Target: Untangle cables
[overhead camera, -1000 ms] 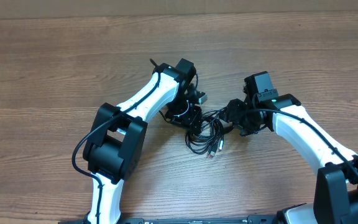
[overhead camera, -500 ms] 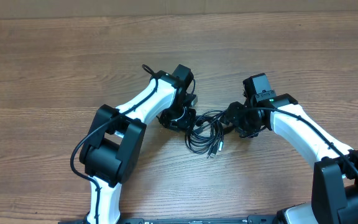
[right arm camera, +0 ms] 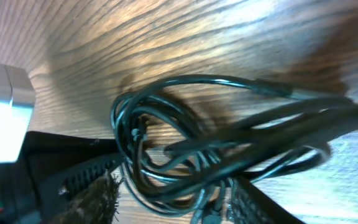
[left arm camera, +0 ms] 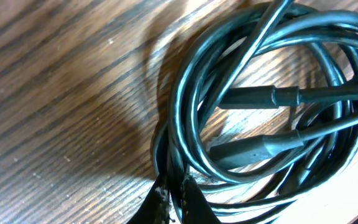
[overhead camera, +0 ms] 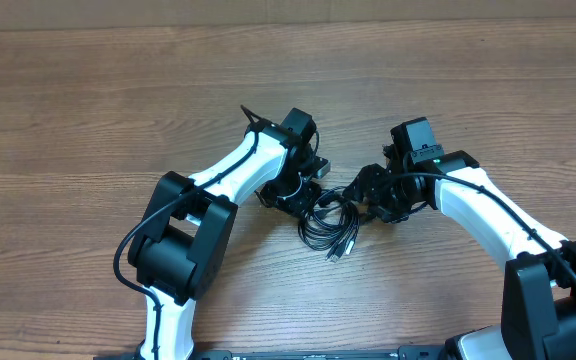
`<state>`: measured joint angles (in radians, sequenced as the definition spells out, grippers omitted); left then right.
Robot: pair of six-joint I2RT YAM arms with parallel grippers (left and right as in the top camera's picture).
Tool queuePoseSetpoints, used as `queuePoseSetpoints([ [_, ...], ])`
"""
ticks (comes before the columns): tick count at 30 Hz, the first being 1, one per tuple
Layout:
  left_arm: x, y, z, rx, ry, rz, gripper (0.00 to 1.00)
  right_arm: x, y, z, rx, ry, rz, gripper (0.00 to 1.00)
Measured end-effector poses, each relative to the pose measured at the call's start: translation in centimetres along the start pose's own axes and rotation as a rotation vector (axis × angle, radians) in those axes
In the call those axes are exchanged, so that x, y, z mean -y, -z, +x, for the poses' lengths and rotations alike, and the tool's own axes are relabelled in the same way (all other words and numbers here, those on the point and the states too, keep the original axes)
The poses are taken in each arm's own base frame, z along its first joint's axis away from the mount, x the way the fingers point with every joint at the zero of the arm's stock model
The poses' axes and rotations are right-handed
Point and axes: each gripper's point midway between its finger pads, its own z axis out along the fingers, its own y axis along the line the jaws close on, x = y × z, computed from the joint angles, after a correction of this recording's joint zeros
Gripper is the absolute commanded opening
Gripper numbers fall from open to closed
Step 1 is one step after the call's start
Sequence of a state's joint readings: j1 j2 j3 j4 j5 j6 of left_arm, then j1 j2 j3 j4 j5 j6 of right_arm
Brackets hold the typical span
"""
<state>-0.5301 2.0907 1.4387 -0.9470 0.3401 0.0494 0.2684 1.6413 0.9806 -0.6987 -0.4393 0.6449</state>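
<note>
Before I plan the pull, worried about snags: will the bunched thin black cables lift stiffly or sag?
Probably sag: the thin black cables lie in loose curved loops. Likely dragging along together, since strands cross repeatedly.

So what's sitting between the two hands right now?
Only the bunched cables, lying between the left hand and the right hand; the overhead view shows it.

The left arm (overhead camera: 236,165) and right arm (overhead camera: 483,210) are white tapered tubes joined by bulky, rounded black joints, each with a thin black wire (overhead camera: 121,258) running along it. The right gripper (right arm camera: 173,205) is black with ribbed pads (right arm camera: 95,193). The boxy black camera block (overhead camera: 415,135) on that wrist has a small green light (overhead camera: 430,157) at its 6 o'clock edge.
</note>
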Motion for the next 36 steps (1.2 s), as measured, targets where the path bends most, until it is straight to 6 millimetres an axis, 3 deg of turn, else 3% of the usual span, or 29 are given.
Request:
queuePoseSetpoints([
  [4,0.0,0.3,-0.5,0.01,-0.032,-0.005,0.04,-0.6,0.0,0.1,-0.008,-0.027,-0.031,0.47],
  [11,0.3,0.5,-0.9,0.026,-0.043,0.014,0.05,-1.8,-0.4,0.7,-0.021,-0.11,-0.054,0.46],
  [13,0.4,0.5,-1.0,0.026,-0.043,0.018,0.13,-2.0,-0.7,1.1,-0.023,-0.148,-0.044,0.45],
  [15,0.5,0.5,-0.9,0.026,-0.036,0.022,0.33,-2.1,-0.9,1.4,-0.018,-0.193,-0.026,0.44],
  [18,0.5,0.5,-0.9,0.026,-0.026,0.025,0.44,-2.0,-1.3,1.5,0.011,-0.259,0.009,0.41],
  [28,0.6,0.5,-1.1,0.033,-0.011,0.029,0.47,-1.0,-1.6,0.6,0.122,-0.421,0.077,0.36],
  [36,0.6,0.6,-2.7,0.094,0.042,0.033,0.37,-1.4,-1.7,-0.5,0.175,-0.452,0.049,0.33],
])
